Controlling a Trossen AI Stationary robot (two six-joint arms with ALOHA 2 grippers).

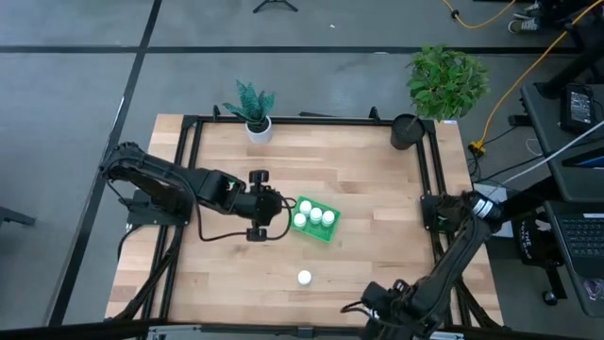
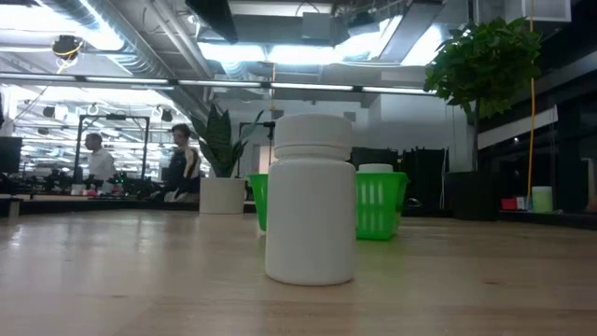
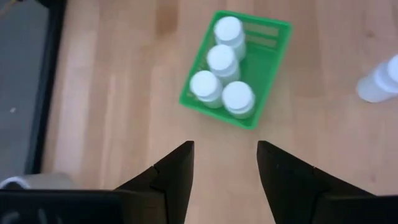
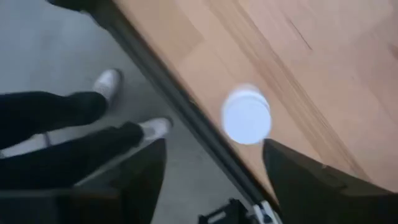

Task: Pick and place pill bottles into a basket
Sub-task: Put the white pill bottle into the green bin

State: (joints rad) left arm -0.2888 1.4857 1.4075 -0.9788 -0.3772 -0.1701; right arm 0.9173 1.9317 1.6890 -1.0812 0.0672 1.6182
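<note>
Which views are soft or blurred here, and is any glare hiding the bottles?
Left wrist view: the bottles in the green tray are slightly soft, and the lone bottle at the frame edge is smeared. Right wrist view: a bottle and the floor are blurred. Low view: the near bottle is sharp, with bright ceiling lights behind. No glare hides the bottles.

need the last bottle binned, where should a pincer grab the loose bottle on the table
Grip the loose bottle across its round body just under the cap, coming straight down from above. It stands upright and alone on the table, clear of the basket, so both sides are free.
</note>
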